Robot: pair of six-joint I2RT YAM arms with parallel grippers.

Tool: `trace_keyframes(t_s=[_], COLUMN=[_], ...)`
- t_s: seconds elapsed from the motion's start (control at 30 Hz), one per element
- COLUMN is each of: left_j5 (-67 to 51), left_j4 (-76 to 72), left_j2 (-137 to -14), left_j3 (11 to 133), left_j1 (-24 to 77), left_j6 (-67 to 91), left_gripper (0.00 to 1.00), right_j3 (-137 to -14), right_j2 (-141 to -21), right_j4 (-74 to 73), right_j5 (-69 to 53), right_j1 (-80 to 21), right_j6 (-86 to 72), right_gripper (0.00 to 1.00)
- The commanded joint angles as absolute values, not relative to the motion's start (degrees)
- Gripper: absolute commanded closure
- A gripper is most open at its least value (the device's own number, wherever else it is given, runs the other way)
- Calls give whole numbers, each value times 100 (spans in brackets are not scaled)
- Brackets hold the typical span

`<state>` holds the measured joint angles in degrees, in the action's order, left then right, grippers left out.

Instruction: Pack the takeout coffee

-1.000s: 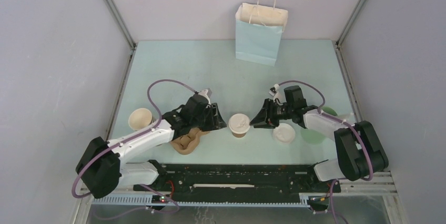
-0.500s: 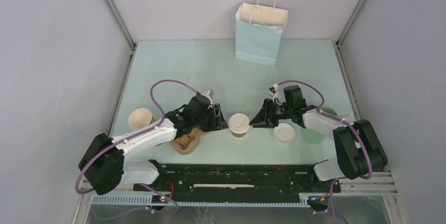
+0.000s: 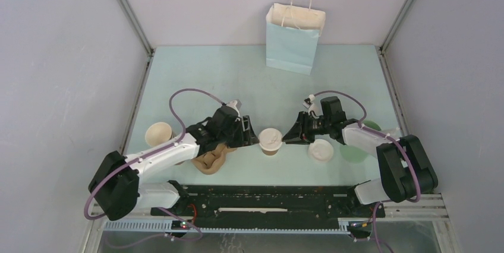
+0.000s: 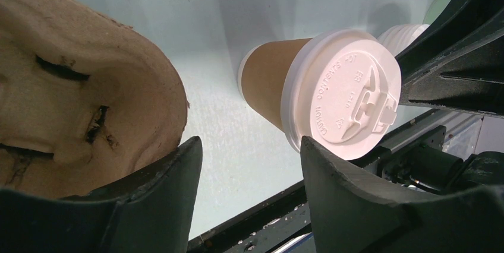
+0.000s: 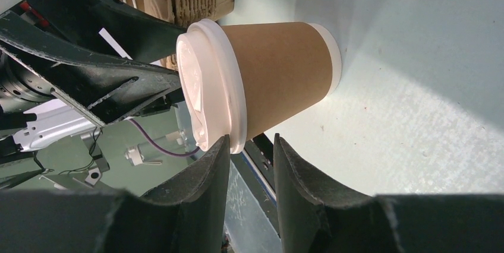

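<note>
While the left gripper (image 3: pixel 248 134) gapes wide and empty and the right gripper (image 3: pixel 291 136) keeps its jaws slightly parted on nothing, the coffee cup (image 5: pixel 279 75) stands upright on the table (image 3: pixel 238 81) between them. A pulp carrier (image 3: pixel 211 161) lies just beside the left gripper. Grasping the cup looks the step in hand; next, one gripper must close below the lid (image 4: pixel 342 101).

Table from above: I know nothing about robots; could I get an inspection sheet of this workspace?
Surface: pale green table, no spills seen.
Job's things: lidded coffee cup upright between the grippers; cardboard carrier left of it; paper bag at the back.
Clutter: cup stack, spare lids, green cup.
Grippers: left gripper open; right gripper narrowly open; neither holds anything.
Cables: purple cables loop over both arms.
Surroundings: grey walls.
</note>
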<state>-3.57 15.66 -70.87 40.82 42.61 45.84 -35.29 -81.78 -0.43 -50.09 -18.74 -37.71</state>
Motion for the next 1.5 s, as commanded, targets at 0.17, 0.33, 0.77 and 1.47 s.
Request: trace_keyframes(t_s=[0.17,0.33,0.77,1.47], left_j5=[-192,-110,207,234], left_j4=[1559,1652,1907,2124], left_j2=[-7339,-7507,-7811,-8074], left_j3=[4510,4535,4447,5168], left_j1=[4242,4290,4533,4661], left_j6=[4373,4317,4235,3987], left_gripper=[34,40,46,47], right_j3=[-3690,-3691,-3822,-3853], right_j2=[-8232,-8317,-8670,-8023], right_j4=[44,27,-1335,-535], right_j5=[-4919,-4736,-3116,-4038], right_j1=[-1861,-1936,-2255,-2125], right_j6=[-3634,-3584,-3176,-3595], right_gripper=[59,59,66,61])
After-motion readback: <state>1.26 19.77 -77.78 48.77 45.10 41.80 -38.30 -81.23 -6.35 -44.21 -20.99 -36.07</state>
